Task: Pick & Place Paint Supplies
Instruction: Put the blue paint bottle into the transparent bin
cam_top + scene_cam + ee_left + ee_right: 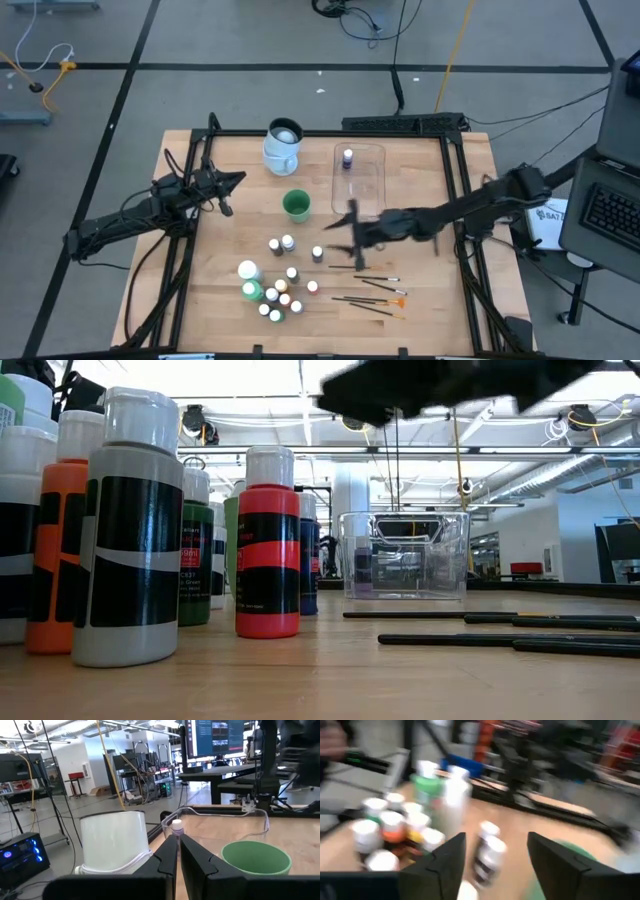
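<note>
Left gripper (228, 193) sits at the table's nine o'clock side, fingers (167, 862) clenched together on nothing. Ahead of it stand the pale-blue jug (283, 146) toward eleven o'clock and the green cup (296, 205) just beside centre.

The paint supplies lie mostly in the six o'clock half of the wooden table (215, 300). A cluster of small bottles (277, 300) stands at about seven o'clock, joined by a larger white bottle (247, 270) and a larger green bottle (252, 291), touching or nearly so. Two more small bottles (281, 244) stand apart from the cluster, nearer the centre, and a single small bottle (317, 254) stands just to their three o'clock side. In the low view, an orange bottle (61, 530), a grey bottle (137, 530) and a red bottle (268, 545) stand upright on the tabletop.

The clear tub (360, 176) rests at about one o'clock; one white-capped purple bottle (347, 159) stands inside it at the far end.

Right gripper (352, 240) hangs above the table centre, just off the tub's near edge, fingers (447, 860) spread wide and released, holding nothing. Its wrist view is blurred; the bottles show between and beyond the fingers.

Thin dark-handled brushes (372, 292) lie flat at about five o'clock, roughly parallel, near one another.
</note>
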